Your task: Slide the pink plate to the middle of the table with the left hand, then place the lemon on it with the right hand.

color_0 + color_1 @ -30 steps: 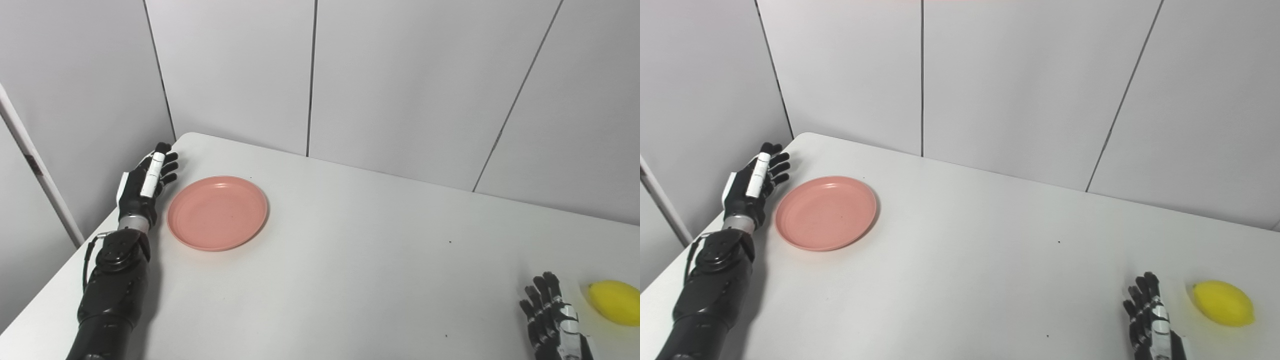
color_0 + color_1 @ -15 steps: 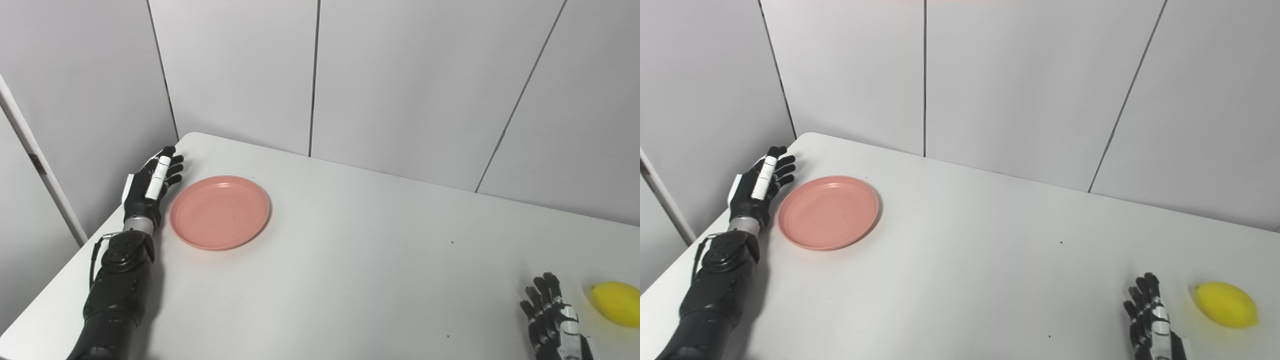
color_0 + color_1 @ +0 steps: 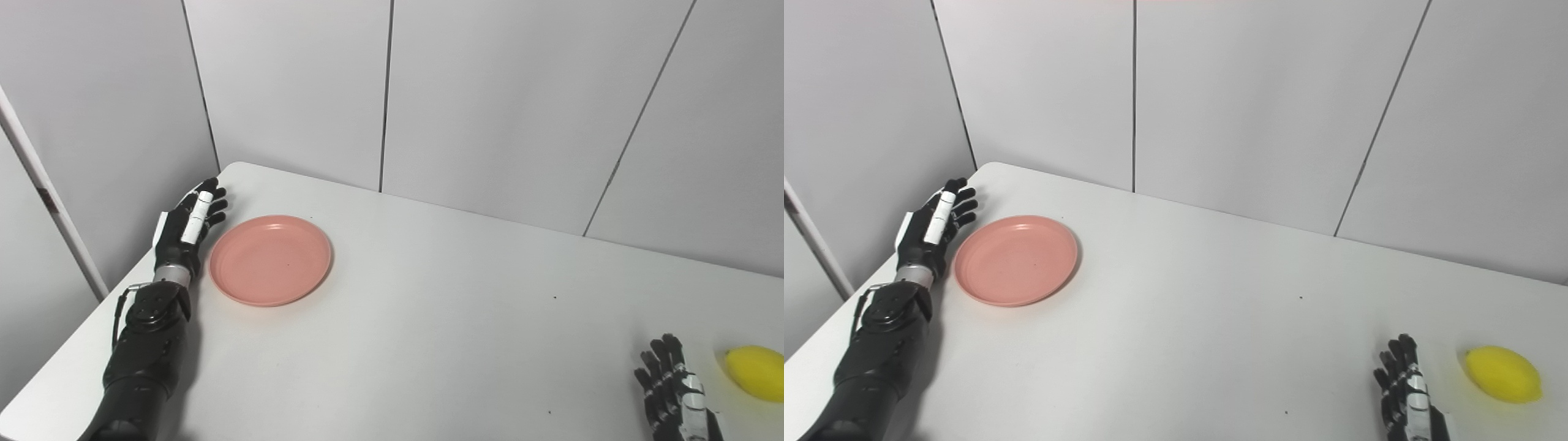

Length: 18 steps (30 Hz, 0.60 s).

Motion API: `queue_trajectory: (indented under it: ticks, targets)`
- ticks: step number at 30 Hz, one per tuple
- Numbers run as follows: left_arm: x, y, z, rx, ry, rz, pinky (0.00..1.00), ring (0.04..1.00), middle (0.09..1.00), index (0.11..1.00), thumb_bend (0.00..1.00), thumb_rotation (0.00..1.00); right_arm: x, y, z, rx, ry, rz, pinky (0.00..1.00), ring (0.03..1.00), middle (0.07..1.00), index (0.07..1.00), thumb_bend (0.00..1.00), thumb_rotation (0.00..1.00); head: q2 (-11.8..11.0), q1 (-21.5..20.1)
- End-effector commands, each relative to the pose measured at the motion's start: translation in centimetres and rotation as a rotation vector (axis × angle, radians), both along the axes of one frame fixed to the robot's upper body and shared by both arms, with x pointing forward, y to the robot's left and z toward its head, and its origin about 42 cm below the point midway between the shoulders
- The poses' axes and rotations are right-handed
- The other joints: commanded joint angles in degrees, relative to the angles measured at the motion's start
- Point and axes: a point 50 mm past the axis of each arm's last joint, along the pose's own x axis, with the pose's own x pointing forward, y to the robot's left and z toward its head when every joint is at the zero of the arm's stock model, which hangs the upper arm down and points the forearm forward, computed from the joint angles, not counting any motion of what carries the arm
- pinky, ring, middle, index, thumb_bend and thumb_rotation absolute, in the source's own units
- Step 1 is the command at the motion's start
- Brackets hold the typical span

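In the left eye view, your left hand (image 3: 187, 229) stands edge-on with fingers spread, holding nothing, just beside the plate's (image 3: 270, 259) left rim; whether it touches, you cannot tell. The plate sits near the table's (image 3: 429, 318) far left corner, well short of the middle. Push too high and the hand may ride over the shallow rim, or an off-centre push may spin the plate aside. In the right eye view, your right hand (image 3: 1405, 398) rests low at the near right, fingers extended and apart, empty, just left of the lemon (image 3: 1503, 373). The lemon lies on its side, long axis roughly left to right, tilted toward you at its right tip; it could roll if nudged.
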Motion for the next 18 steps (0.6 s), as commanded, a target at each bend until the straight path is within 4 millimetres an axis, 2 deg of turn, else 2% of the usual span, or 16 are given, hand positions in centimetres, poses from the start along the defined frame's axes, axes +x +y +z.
queue_trajectory:
  ticks: [1, 7, 13, 18]
  targets:
    - [0.64, -0.06, 1.53, 0.012, -0.029, -0.038, 0.81, 0.817, 0.821, 0.780, 0.89, 0.77, -1.12, 0.96, -2.04, 0.038, 0.064, 0.002, 1.00, 0.999, 0.996, 1.000, 0.58, 1.00, 0.1, 0.1]
    - [0.17, -0.53, 1.32, -0.010, -0.027, -0.049, 0.81, 0.818, 0.810, 0.763, 0.88, 0.76, -1.19, 0.89, -2.11, 0.045, 0.066, 0.004, 1.00, 1.000, 0.999, 1.000, 0.59, 1.00, 0.3, 0.0]
    - [0.14, -0.26, 0.99, -0.065, -0.016, -0.053, 0.82, 0.834, 0.829, 0.817, 0.88, 0.74, -1.27, 0.90, -2.07, 0.044, 0.064, 0.002, 1.00, 1.000, 0.995, 1.000, 0.60, 1.00, 0.4, -0.1]
    - [0.05, -0.75, 1.70, -0.178, -0.028, -0.083, 0.86, 0.867, 0.866, 0.864, 0.87, 0.75, -1.27, 0.87, -2.02, 0.034, 0.063, 0.006, 1.00, 0.999, 0.994, 1.000, 0.60, 1.00, 0.5, -0.2]
